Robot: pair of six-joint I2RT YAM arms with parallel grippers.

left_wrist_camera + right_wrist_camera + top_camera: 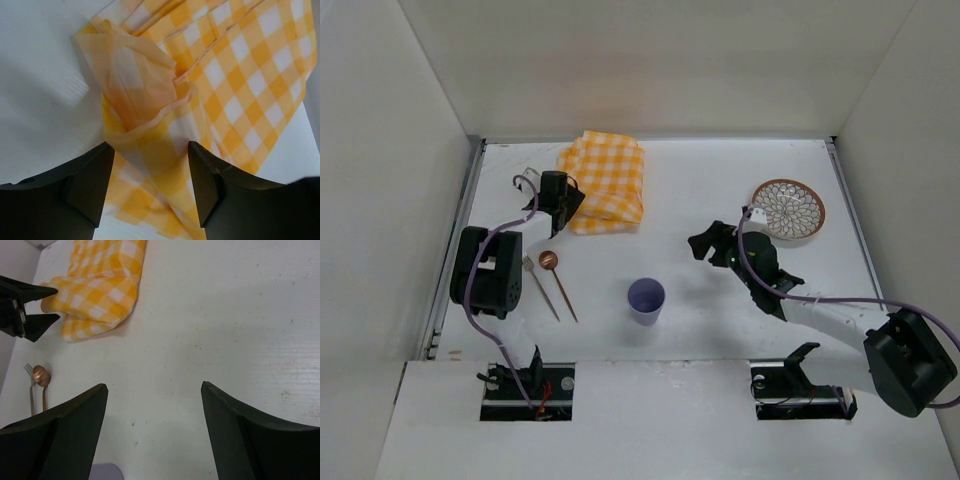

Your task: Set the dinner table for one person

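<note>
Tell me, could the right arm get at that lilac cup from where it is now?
Probably yes. The right gripper hangs open over the table, and the cup stands alone nearby with nothing between them; the spoon and fork lie beyond it, out of the way.

You can read no words, numbers or signs in any view. The table (710,200), the cloth (605,180), the plate (788,208) and the cup (646,298) show no writing you can make out.
</note>
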